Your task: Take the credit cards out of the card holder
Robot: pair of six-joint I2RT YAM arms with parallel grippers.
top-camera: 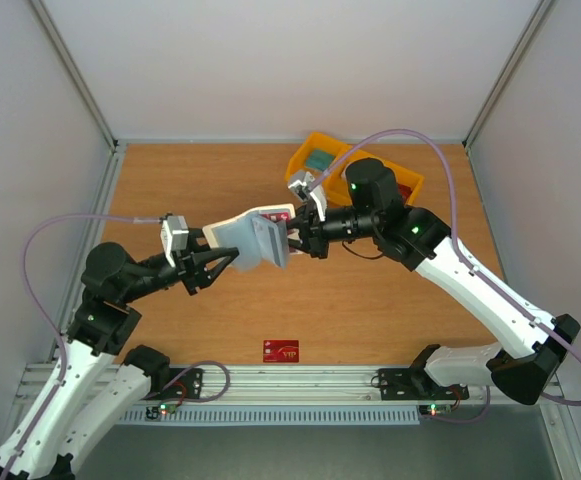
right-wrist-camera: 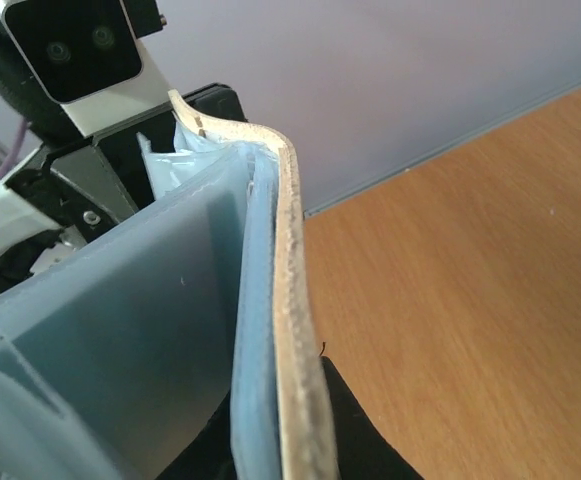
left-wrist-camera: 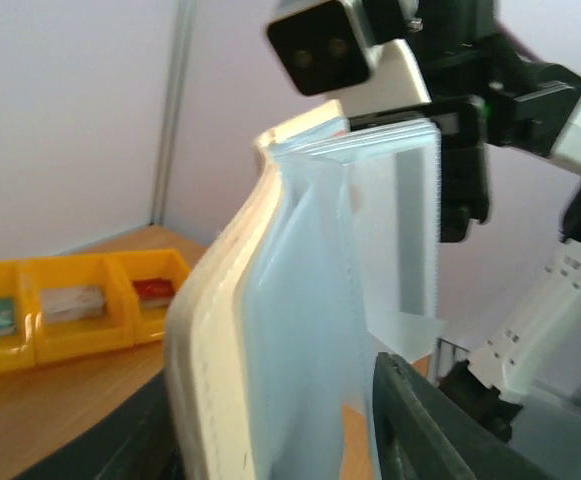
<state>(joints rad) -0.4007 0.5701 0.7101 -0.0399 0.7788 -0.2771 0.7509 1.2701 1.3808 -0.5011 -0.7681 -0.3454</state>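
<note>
My right jaws pinch the cream-white folding card holder (top-camera: 255, 240) above the bench (top-camera: 370, 300), left jaws around it, can't tell if squeezing

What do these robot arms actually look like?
The left arm and right arm have white links and black joints. The left hand and right hand are black, two-fingered. Each arm trails a lilac cable; green lights dot the right one.
</note>
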